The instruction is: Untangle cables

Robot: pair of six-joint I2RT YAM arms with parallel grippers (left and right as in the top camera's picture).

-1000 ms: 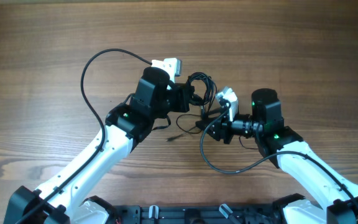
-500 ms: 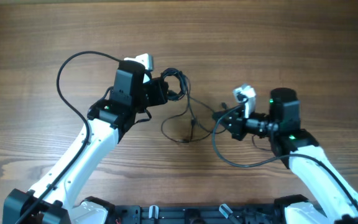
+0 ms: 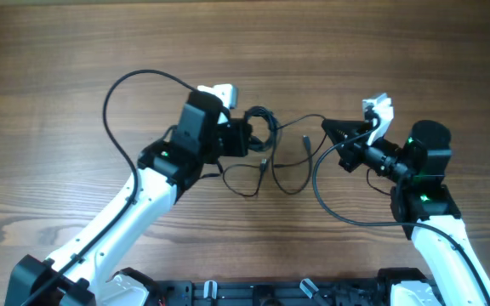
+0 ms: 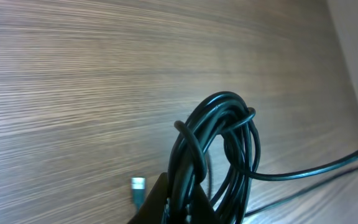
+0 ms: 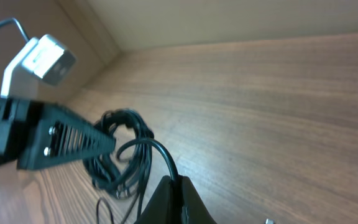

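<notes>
The cables form a small black coil (image 3: 264,123) near the table's middle, and my left gripper (image 3: 253,136) is shut on its near side. In the left wrist view the coil (image 4: 219,146) rises straight out of the closed jaws, and a silver-tipped plug (image 4: 138,185) lies on the wood beside them. My right gripper (image 3: 327,127) is shut on a single thin strand (image 3: 300,121) that runs from the coil. The right wrist view shows that strand (image 5: 157,152) arching up from the pinched fingertips (image 5: 166,199), with the coil (image 5: 114,155) behind. Loose loops (image 3: 289,185) and a plug (image 3: 307,139) lie between the arms.
The wooden table (image 3: 398,51) (image 3: 122,93) carries nothing else. Thicker robot wiring (image 3: 334,208) arcs out from the left arm and sags in a loop below the right wrist. The left gripper (image 5: 61,143) with its white camera (image 5: 42,59) fills the left of the right wrist view.
The right gripper closed on a strand and drew it right and away from me. The left arm swung left with the coil, then came back toward the middle. The strand now spans the gap.
</notes>
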